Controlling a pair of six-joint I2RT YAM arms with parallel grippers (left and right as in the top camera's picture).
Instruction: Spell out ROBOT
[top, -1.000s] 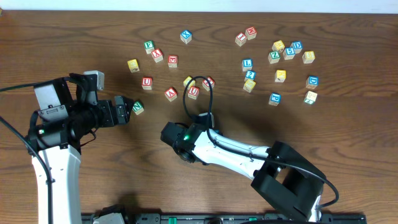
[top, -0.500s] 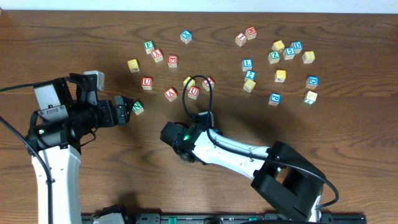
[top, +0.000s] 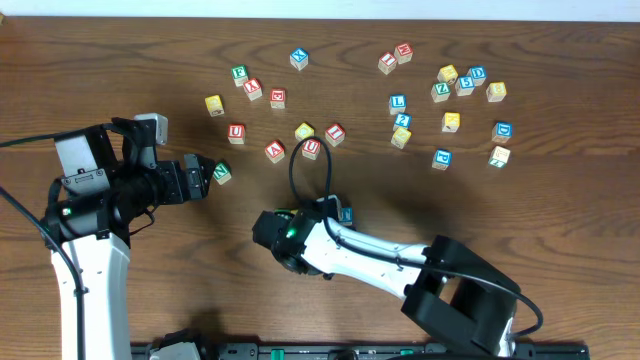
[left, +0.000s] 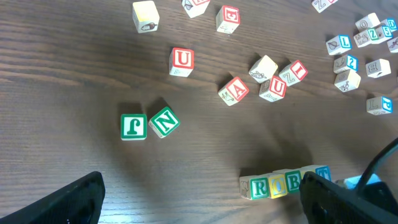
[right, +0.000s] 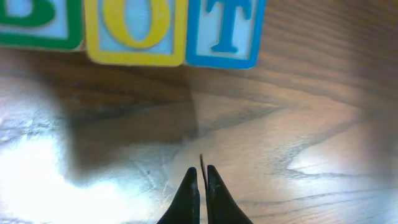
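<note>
A row of letter cubes lies on the table, seen in the left wrist view: green R, yellow O, green B and blue T. My left finger hides the cube between B and T. The right wrist view shows B, O and T side by side. My right gripper is shut and empty, a short way back from the T. From overhead my right arm covers the row except the blue T. My left gripper is open and empty, far left of the row.
A green N cube and a green J cube sit just ahead of my left gripper. Red-lettered cubes cluster at mid-back. Several blue and yellow cubes are scattered at the back right. A black cable loops above my right wrist.
My right arm has drawn back toward the table's front, away from the row, uncovering the blue T cube overhead. The left arm has not moved.
</note>
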